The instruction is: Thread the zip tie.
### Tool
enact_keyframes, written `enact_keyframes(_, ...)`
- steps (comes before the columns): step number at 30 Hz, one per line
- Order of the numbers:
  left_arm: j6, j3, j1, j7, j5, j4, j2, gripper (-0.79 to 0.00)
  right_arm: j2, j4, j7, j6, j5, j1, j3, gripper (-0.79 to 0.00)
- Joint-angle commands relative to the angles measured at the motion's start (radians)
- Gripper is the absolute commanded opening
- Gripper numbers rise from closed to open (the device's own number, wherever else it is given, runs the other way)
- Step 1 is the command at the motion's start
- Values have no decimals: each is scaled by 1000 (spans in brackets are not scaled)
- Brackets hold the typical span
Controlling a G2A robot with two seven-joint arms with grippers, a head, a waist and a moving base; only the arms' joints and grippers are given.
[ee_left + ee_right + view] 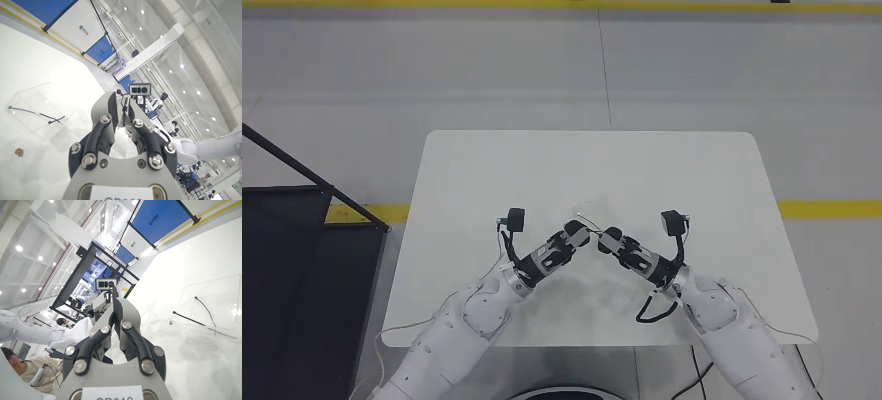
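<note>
Overhead camera down onto table [692,180]; wrist cameras close behind jaws, common ground seemingly clear tray [37,94].

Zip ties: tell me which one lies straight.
The longer zip tie, running nearly straight; the shorter zip tie bends in a curve and crosses its tail.

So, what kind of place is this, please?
Probably a large robot testing hall, not a home or a shop. Round lights sit high overhead, blue partition panels and yellow floor lines divide the space, and other white humanoid robots stand farther off.
</note>
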Motion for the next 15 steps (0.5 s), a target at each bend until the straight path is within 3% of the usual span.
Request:
enact_keyframes(1,-3,1,-3,-6,-8,7,-2,-582,-1,0,1,-2,-2,0,1,-785)
enact_keyframes(15,-26,-3,-12,-12,-42,35,-19,-646,-6,0,9,-4,-10,-3,8,-785)
